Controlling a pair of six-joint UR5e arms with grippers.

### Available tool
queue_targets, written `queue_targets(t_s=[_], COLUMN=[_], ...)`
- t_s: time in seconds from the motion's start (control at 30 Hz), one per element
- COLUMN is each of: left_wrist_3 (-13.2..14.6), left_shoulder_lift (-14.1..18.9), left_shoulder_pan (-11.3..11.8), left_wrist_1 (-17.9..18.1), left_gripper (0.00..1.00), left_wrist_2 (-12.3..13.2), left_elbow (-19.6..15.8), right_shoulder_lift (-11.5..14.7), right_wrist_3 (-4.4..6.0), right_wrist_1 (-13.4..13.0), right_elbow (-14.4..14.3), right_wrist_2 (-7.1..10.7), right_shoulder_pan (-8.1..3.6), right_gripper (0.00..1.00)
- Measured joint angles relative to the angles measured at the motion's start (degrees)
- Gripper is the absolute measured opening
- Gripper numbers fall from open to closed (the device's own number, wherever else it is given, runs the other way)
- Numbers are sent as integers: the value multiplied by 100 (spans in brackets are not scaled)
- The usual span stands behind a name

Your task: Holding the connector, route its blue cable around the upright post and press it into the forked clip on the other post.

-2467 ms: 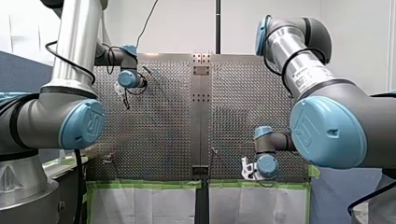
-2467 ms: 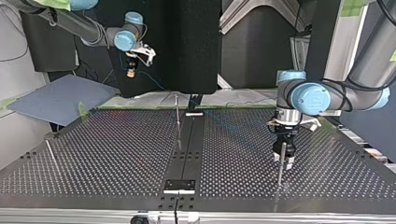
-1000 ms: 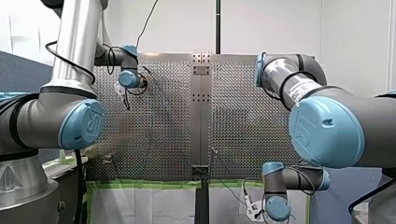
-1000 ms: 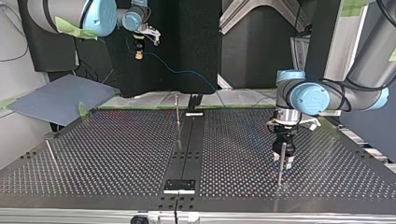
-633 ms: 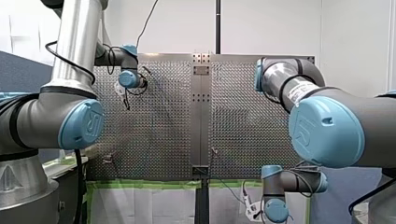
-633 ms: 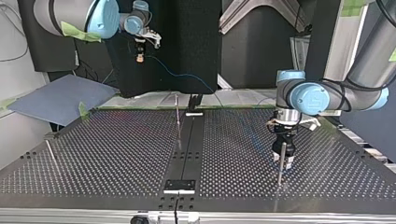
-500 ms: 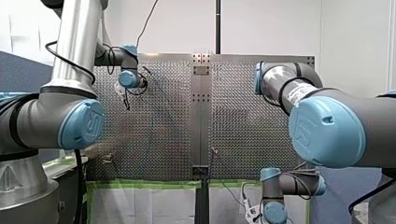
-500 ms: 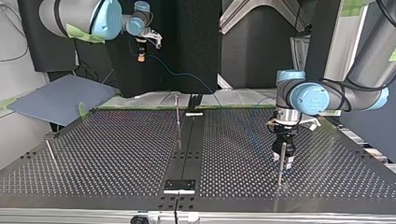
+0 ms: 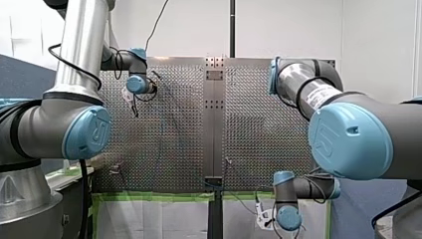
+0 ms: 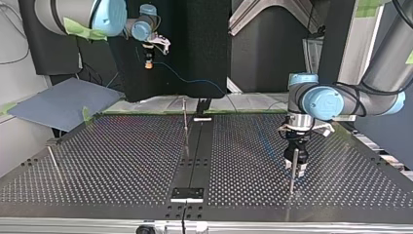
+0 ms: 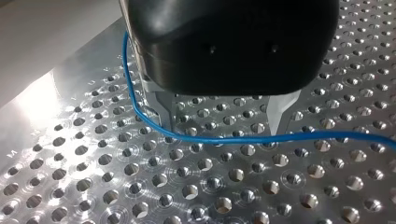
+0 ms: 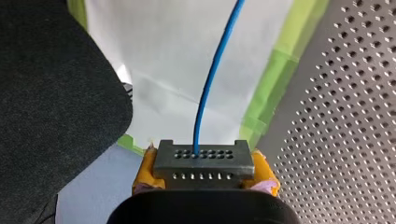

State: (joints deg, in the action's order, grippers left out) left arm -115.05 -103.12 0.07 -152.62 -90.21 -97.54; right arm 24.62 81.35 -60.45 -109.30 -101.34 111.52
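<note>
My right gripper (image 12: 205,179) has yellow pads (image 12: 144,170) shut on a grey connector (image 12: 204,158). The blue cable (image 12: 212,79) leaves the connector's face. In the top view this gripper (image 10: 148,63) hangs high, beyond the table's far edge, and the cable (image 10: 192,78) sags toward a thin central post (image 10: 185,122). My left gripper (image 10: 295,165) stands low over the perforated table, right by another upright post (image 10: 292,181). In the left wrist view its metal fingers (image 11: 161,109) are open, and the cable (image 11: 261,138) crosses the table just past their tips.
A thin rod (image 10: 52,161) stands near the table's edge at the top view's left. A blue-grey sheet (image 10: 58,102) lies beyond that corner. A dark strip (image 10: 192,156) runs down the table's middle. Green tape (image 9: 159,196) lines the near edge in the front view.
My right gripper has carried the connector a little rightward and higher in the top view, lower in the front view. My left arm has not moved.
</note>
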Motion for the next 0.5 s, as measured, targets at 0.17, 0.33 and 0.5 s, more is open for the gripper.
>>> queue_targets(t_s=[0.17, 0.33, 0.5], left_wrist_3=[0, 5, 8], left_shoulder_lift=[0, 0, 0], left_shoulder_pan=[0, 0, -1], left_wrist_1=[-16, -35, -54], left_gripper=[97, 97, 97], left_wrist_2=[-2, -41, -71], left_elbow=[0, 0, 0], right_shoulder_lift=[252, 488, 728], right_wrist_3=[84, 261, 488], right_wrist_1=[-80, -280, -461], right_elbow=[-250, -486, -726], right_wrist_2=[-38, -44, -33], right_shoulder_pan=[-23, -81, -175], right_gripper=[0, 0, 0])
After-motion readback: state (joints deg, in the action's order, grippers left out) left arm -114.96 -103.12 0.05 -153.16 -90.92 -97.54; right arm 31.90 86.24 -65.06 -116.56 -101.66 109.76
